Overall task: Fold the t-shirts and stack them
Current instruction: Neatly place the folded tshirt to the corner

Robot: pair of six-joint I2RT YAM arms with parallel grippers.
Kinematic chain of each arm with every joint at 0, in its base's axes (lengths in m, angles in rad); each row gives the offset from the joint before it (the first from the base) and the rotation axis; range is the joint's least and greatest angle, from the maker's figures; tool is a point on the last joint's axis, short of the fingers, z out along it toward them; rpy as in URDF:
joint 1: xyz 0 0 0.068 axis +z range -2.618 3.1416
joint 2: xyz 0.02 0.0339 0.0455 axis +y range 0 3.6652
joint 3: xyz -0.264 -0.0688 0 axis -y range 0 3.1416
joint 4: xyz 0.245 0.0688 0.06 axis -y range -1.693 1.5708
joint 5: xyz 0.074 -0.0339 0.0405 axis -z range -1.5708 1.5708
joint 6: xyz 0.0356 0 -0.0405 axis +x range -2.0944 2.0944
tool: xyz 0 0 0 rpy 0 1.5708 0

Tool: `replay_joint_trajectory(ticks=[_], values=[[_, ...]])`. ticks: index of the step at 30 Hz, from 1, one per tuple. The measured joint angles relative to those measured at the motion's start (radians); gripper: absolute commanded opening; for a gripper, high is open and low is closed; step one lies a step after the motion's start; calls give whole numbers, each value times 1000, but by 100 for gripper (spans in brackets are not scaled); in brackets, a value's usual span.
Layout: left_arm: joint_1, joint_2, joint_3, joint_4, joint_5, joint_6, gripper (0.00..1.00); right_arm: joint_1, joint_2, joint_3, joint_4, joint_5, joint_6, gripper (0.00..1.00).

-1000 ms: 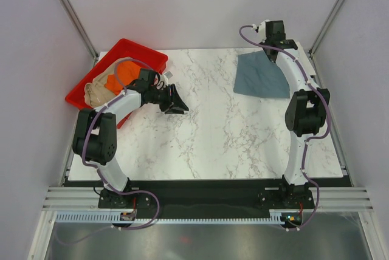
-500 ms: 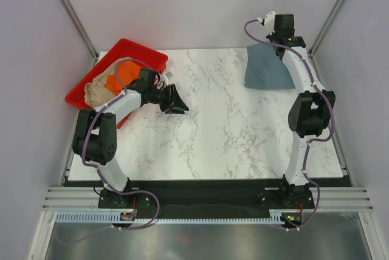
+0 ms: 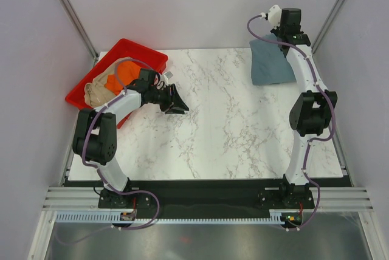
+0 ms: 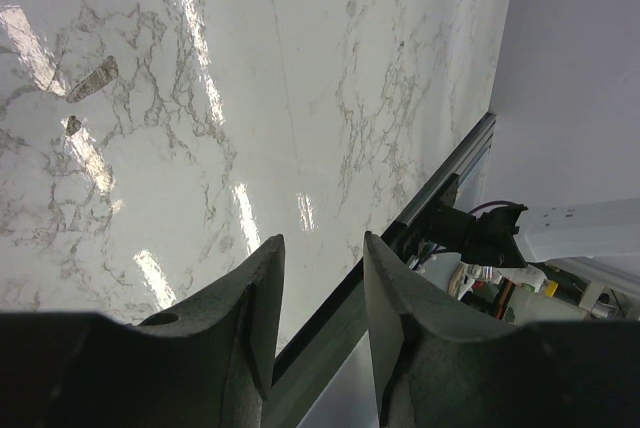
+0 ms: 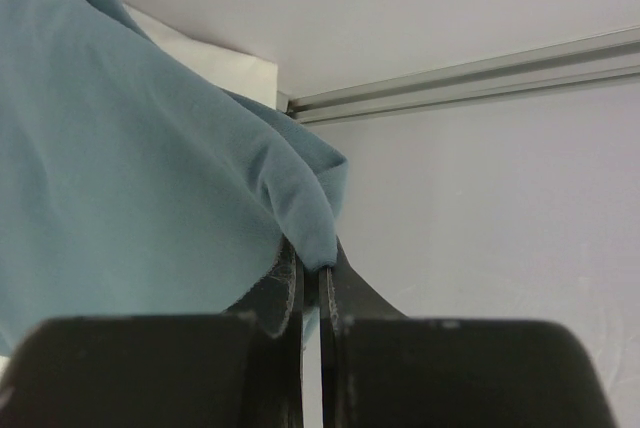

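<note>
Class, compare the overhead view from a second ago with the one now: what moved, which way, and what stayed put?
The right gripper, shut on the blue-grey t-shirt, moved toward the far right corner, pulling the shirt with it. The open left gripper and the red tray stayed put.

You've got no readable text, label, brand or number in any of the three views. The small white bit (image 3: 168, 75) by the left arm's wrist in the top view is too small to read. The coloured bits (image 4: 500, 283) past the table edge in the left wrist view are too blurred to make out.
</note>
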Motion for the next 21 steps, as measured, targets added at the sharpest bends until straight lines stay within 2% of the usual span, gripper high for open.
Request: replay_joint_trajectory(ticks=[8,17,20,21], values=[[0,0,0,0,0,0,45,-26,55,74,31,-7,-36,0],[0,0,0,0,0,0,45,-80,222,186,113,10,-82,0],[-1,0,0,0,0,0,45,-101,279,211,162,9,-93,3],[-3,0,0,0,0,0,45,-106,301,226,180,5,-94,10]])
